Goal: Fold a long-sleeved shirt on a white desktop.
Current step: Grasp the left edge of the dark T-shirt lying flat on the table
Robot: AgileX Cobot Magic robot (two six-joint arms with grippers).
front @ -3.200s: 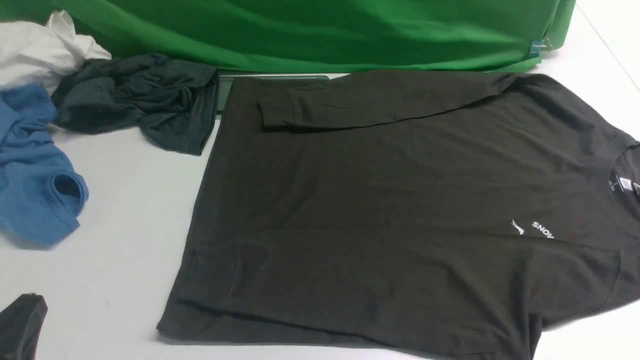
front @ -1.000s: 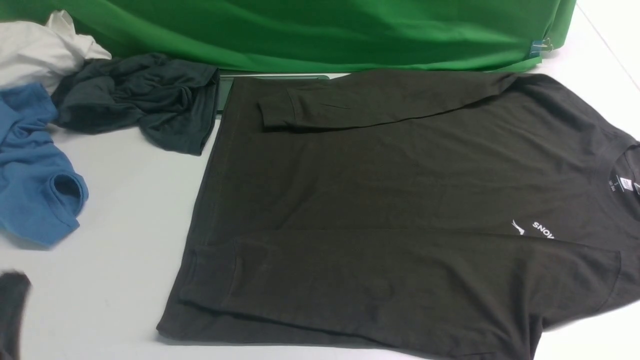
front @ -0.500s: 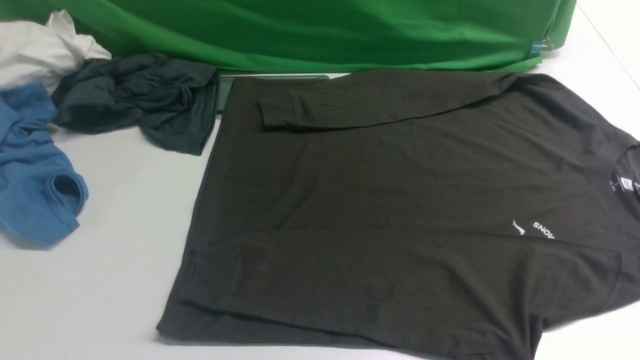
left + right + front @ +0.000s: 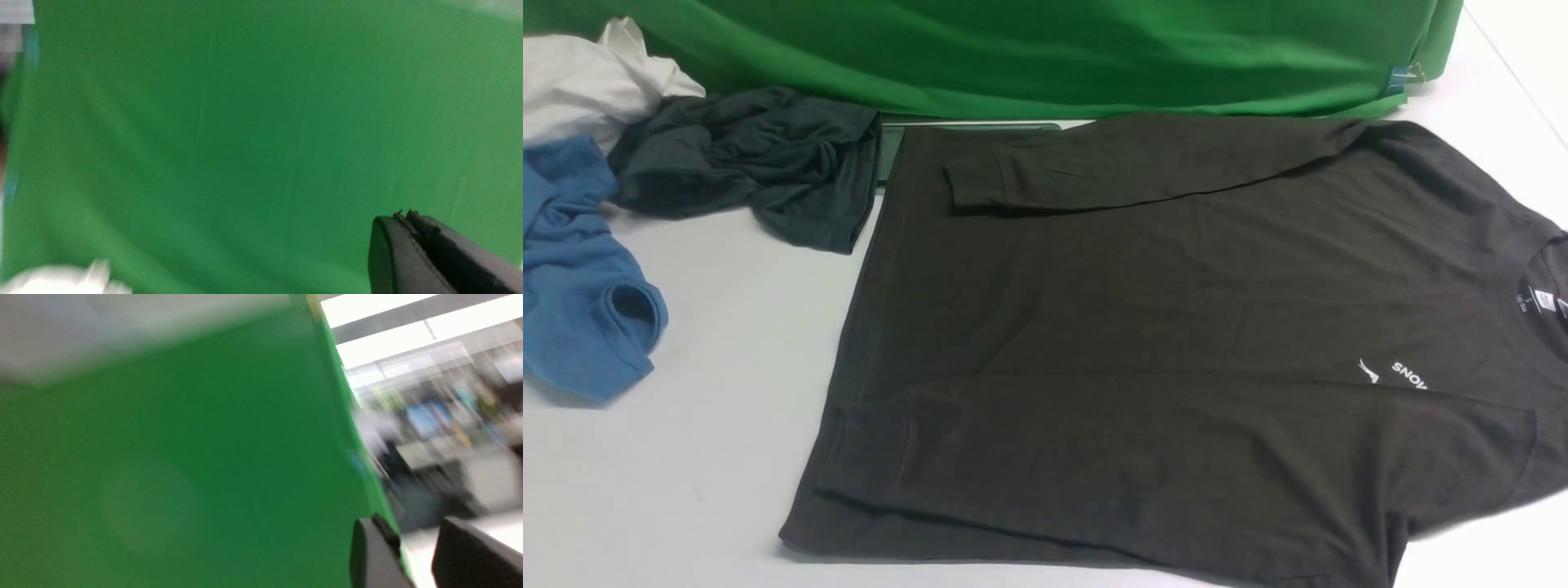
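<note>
Both sleeves (image 4: pixel 1135 167) of the long-sleeved shirt (image 4: pixel 1176 310) lie folded across its body; it lies flat on the white worktop (image 4: pixel 719 327), far edge at the green backdrop's (image 4: pixel 1013 57) foot. Our right hand (image 4: pixel 408 535) is spread, facing that backdrop; left hand (image 4: pixel 412 245): shut, empty. We judge the body fold is next: both hands must descend and grasp the hem (image 4: pixel 837 392).
</note>
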